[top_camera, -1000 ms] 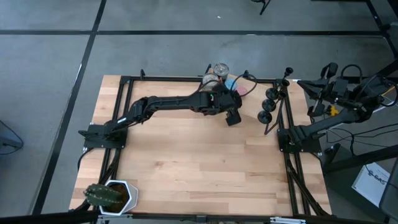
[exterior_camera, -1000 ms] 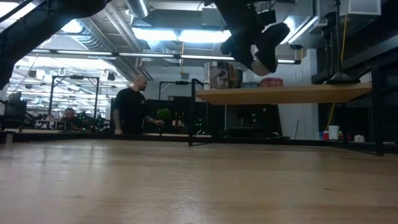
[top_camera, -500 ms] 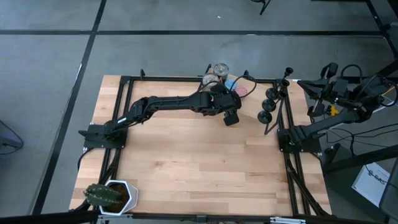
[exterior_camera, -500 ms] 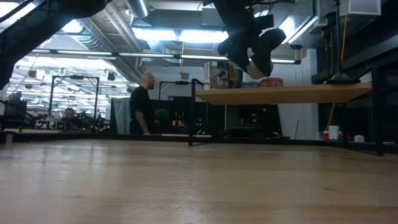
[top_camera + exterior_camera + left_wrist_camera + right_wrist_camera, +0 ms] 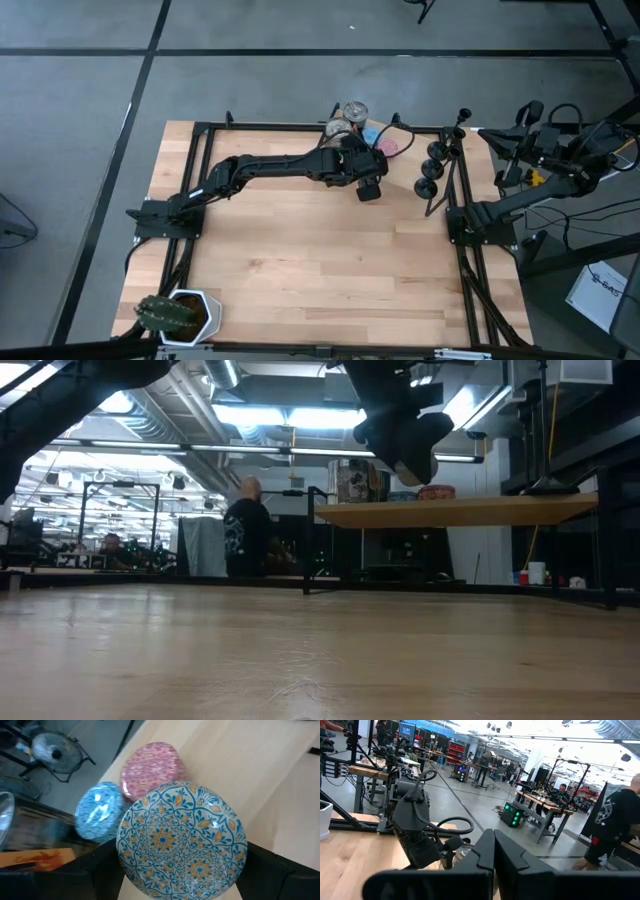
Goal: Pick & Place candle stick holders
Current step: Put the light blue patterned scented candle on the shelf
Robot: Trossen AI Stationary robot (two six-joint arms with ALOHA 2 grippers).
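The black candle stick holders (image 5: pixel 436 160) stand in a cluster at the table's far right, with no gripper on them. My left gripper (image 5: pixel 369 188) hangs a little left of them, above the table's far middle. It holds a round teal-and-orange patterned disc (image 5: pixel 182 840). A pink disc (image 5: pixel 150 767) and a blue disc (image 5: pixel 100 812) lie beyond it, beside the shiny cans (image 5: pixel 347 118). My right gripper (image 5: pixel 494 862) is shut on nothing and waits off the table's right edge. My left gripper pinches the patterned disc by two opposite spots on its rim (image 5: pixel 122 865), one finger (image 5: pixel 100 867) on each side. The fingers slant downward toward the far right. The disc is lifted clear, its patterned face turned toward the wrist camera.
In the low view a raised wooden shelf (image 5: pixel 480 512) carries the cans (image 5: pixel 355 480) and the pink disc (image 5: pixel 436 492). A potted cactus (image 5: pixel 178 314) stands at the table's near left corner. A person (image 5: pixel 245 540) is in the room beyond the table.
My left gripper has rolled about its own pointing line, staying in place, and the patterned disc has turned with it in the hold. The person in the room behind has walked toward the right.
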